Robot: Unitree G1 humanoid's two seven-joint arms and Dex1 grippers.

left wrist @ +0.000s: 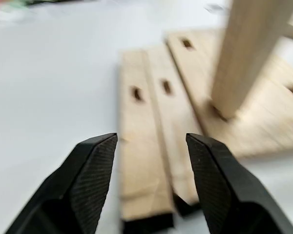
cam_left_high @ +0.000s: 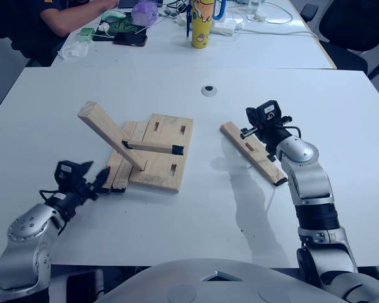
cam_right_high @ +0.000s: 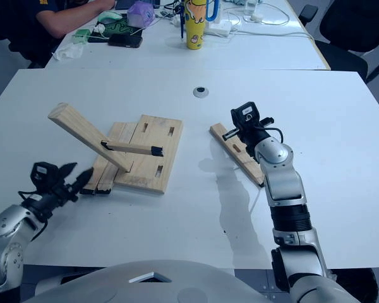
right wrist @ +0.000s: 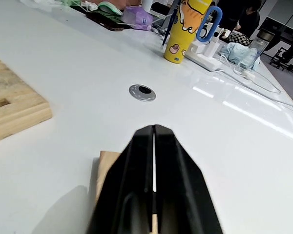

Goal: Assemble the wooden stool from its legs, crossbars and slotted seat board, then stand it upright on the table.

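on the white worktop (cam_left_high: 196,214) the slotted seat board (cam_left_high: 161,170) lies flat. one leg (cam_left_high: 107,129) rises tilted from it, with a crossbar (cam_left_high: 153,147) jutting from the leg's side. two more legs (cam_left_high: 121,165) lie flat against the board's left edge. the left gripper (left wrist: 151,141), spread wide, sits just short of their near ends. a loose slotted piece (cam_left_high: 263,165) lies right of the board, with the right gripper (right wrist: 154,134) pressed together over its far end.
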